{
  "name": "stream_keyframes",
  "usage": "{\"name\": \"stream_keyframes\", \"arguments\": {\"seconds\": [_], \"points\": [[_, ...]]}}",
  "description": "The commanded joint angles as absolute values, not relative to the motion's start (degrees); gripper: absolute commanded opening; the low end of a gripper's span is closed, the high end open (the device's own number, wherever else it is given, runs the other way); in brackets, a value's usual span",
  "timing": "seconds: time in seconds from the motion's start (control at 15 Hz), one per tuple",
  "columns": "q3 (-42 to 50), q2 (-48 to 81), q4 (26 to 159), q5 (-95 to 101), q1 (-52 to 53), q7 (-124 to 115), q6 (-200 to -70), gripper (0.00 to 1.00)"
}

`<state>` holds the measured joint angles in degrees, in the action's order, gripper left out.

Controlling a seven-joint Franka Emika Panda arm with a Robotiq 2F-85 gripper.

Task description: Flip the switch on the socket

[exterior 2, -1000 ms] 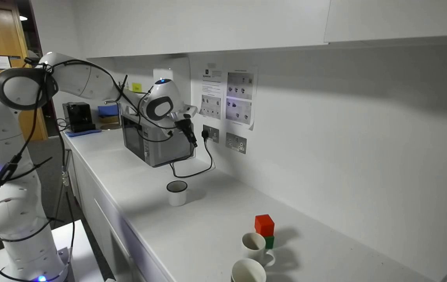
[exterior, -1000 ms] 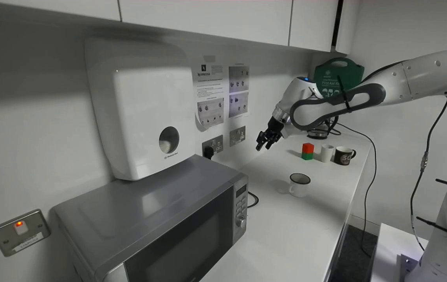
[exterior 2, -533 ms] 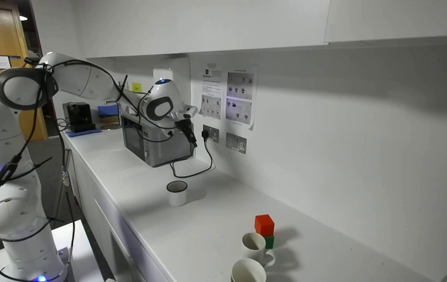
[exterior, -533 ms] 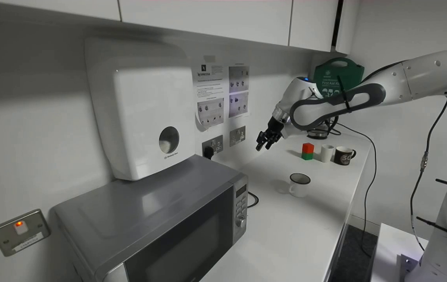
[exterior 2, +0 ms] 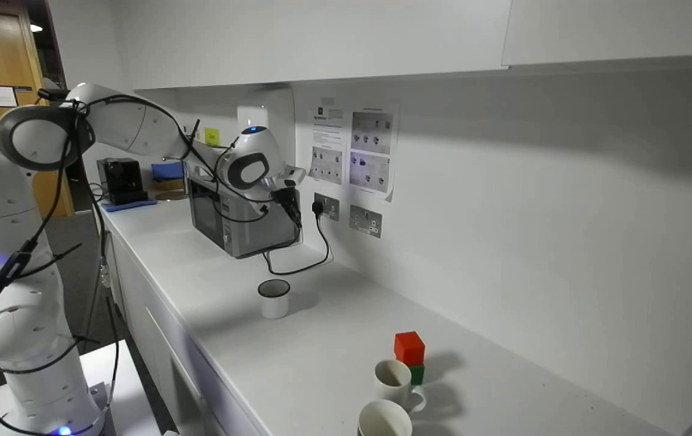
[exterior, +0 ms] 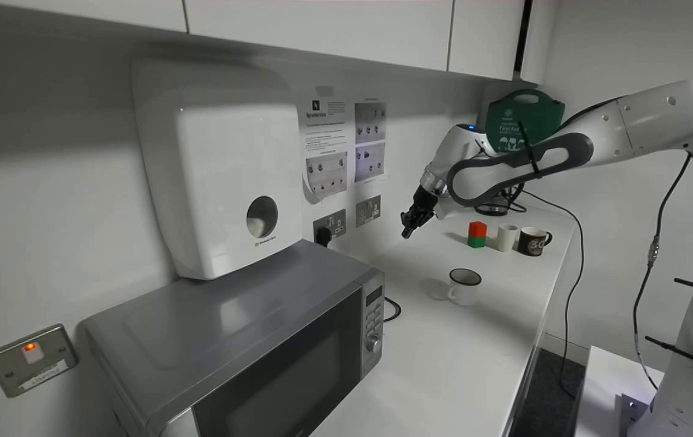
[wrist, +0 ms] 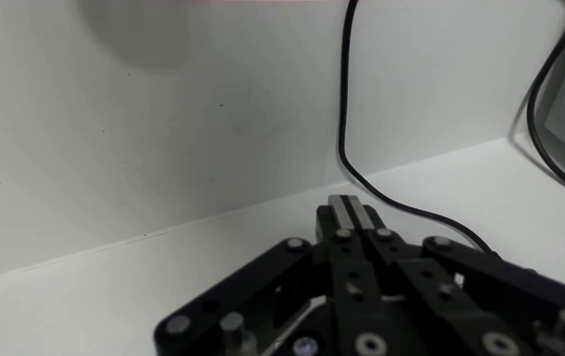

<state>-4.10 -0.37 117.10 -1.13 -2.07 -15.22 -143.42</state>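
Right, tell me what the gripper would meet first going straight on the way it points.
The gripper would probably meet the countertop first, near the foot of the wall by the black cable; depth is unclear, so cable or wall might come sooner.

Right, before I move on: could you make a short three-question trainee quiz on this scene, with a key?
1. True or false: the gripper is shut and holds nothing.
2. Which colour is on top in the block stack? a) green b) red c) blue
3. Fill in the appliance: of the two wall sockets, the black plug is in the socket nearer the ____.

Key: 1. True. 2. b) red. 3. microwave.
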Motion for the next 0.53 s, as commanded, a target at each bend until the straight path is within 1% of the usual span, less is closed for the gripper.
{"name": "stream_keyframes", "arguments": {"seconds": [0.0, 0.47], "points": [[-2.66, 1.05, 115.73, -0.10, -1.19, -14.23, -145.75, 0.00], [-1.32, 5.67, 110.33, 0.08, -1.45, -12.34, -149.03, 0.00]]}}
